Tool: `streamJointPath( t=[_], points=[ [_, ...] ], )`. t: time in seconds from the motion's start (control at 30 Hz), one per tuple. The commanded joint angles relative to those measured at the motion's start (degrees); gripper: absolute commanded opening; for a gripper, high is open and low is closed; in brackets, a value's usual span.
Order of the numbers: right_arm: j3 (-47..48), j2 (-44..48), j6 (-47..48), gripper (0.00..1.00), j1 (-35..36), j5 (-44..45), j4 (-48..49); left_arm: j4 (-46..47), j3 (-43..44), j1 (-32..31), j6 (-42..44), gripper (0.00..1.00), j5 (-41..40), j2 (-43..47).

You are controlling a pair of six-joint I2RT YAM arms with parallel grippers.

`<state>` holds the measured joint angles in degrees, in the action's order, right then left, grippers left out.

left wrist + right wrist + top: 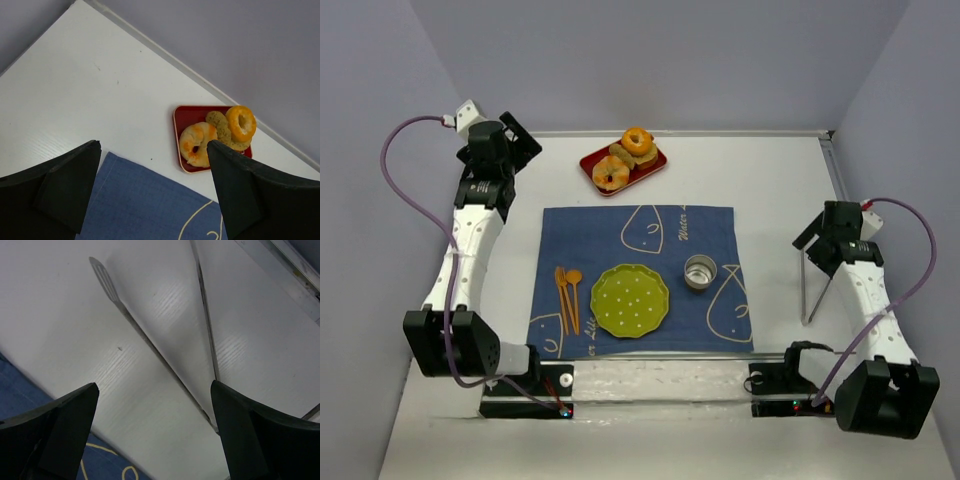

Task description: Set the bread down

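Note:
The bread (610, 174) is a golden-orange ring with pale patches. It lies at the near end of a red tray (658, 163) at the back of the table, and also shows in the left wrist view (196, 144). A green plate (630, 300) sits on the blue cloth. My left gripper (518, 142) is open and empty, up above the table to the left of the tray; in its own view (152, 150) the bread lies just beyond its right finger. My right gripper (813, 240) is open and empty at the right (152, 390).
A brighter orange ring (638, 140) and flat brown bread pieces (623, 155) share the tray. The blue cloth (640, 230) also holds a small metal cup (700, 271) and an orange spoon and fork (567, 295). Metal tongs (817, 290) lie under my right gripper (150, 345).

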<state>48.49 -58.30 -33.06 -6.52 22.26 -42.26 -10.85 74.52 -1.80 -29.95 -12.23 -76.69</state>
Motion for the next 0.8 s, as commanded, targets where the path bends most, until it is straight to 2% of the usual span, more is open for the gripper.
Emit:
streamJointPath(
  t=[0.0,0.17,0.33,0.53,0.77],
  points=[
    [-1.1,-3.5,-2.0,1.00,-3.0,-1.8,0.1,3.7,4.2,0.1,2.4,0.99,-0.3,-1.5],
    [-1.6,-8.0,-1.8,1.00,-6.6,-5.4,0.1,4.9,5.4,0.8,4.0,0.99,1.3,-4.3],
    [-3.8,-11.6,0.1,1.00,-13.9,-10.6,0.1,6.2,5.7,1.3,3.4,0.99,2.3,-7.3],
    [-5.2,-15.2,-0.2,1.00,-14.0,-11.6,1.3,6.5,8.2,2.9,3.4,0.99,-0.1,-10.9],
    [-6.4,-15.3,1.2,1.00,-14.0,-14.5,4.5,6.6,10.7,3.4,3.8,0.99,0.4,-14.3]
  ],
)
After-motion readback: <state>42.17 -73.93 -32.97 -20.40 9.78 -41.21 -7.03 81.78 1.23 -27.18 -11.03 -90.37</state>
